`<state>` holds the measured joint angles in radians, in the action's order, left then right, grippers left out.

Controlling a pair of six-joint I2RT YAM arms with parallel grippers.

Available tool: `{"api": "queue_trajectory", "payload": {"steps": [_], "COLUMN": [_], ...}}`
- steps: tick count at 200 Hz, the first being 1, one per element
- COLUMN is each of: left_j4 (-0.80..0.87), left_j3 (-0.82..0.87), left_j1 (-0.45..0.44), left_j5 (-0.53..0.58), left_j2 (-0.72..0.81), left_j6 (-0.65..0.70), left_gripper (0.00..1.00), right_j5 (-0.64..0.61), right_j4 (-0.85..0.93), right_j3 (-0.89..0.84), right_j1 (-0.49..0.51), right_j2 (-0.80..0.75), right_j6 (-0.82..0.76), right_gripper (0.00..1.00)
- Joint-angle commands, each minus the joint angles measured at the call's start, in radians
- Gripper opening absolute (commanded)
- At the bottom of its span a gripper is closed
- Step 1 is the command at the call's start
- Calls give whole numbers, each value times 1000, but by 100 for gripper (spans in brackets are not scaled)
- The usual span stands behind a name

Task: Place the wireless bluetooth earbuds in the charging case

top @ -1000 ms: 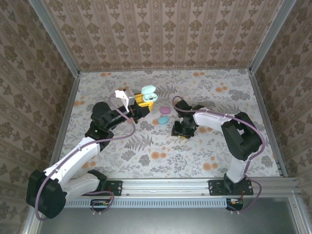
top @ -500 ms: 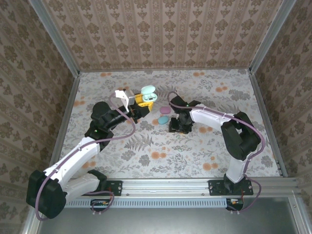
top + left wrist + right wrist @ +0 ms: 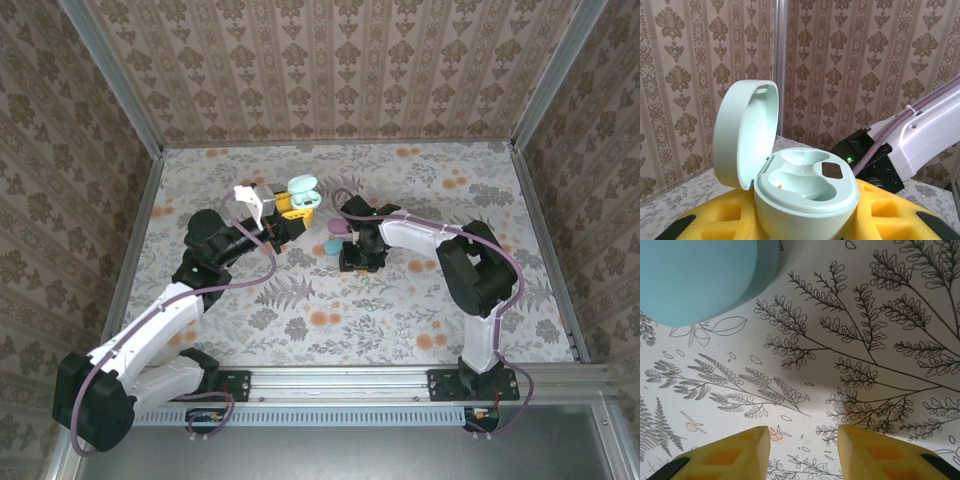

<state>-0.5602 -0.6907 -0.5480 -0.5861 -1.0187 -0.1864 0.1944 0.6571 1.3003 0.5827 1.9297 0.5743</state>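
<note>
Floral matting [image 3: 400, 300] is spread under both arms. The mint charging case [image 3: 805, 195] is pinched, lid up, by the left gripper [image 3: 805, 217]; its wells look empty. The right gripper [image 3: 802, 450] is held low, jaws spread on nothing, beside a blue pebble case [image 3: 695, 275]. Seemingly an earbud is being sought, though none can be made out clearly. One must be located and pinched next.

The right gripper [image 3: 354, 262] has slid a little left and slightly farther across the floral mat [image 3: 420, 300], staying just beside the blue case's right edge.
</note>
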Motion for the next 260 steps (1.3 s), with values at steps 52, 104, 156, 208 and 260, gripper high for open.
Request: {"api": "queue_trajectory", "payload": {"steps": [52,104,156,208,260], "left_j4": [-6,-6,-7,-4,-12], "left_j3": [-28,-30,-29,-26,-39], "left_j1": [8,8,8,8,8], "left_j5": [2,2,-1,3,-9], "left_j2": [19,19,17,22,2], "left_j6": [16,16,16,16,11], "left_gripper": [25,25,25,25,25], "right_j5": [-43,-50,-72,-73,-42], "right_j4": [67,97,112,99,88], "right_j3": [-19,-37,-56,-131,-132], "right_j1": [-21,-27,-29,-35,-29], "right_j2": [-17,-41,-68,-111,-131], "right_j6": [-32,-37,-39,-4,-26], "right_gripper": [41,41,41,40,41]}}
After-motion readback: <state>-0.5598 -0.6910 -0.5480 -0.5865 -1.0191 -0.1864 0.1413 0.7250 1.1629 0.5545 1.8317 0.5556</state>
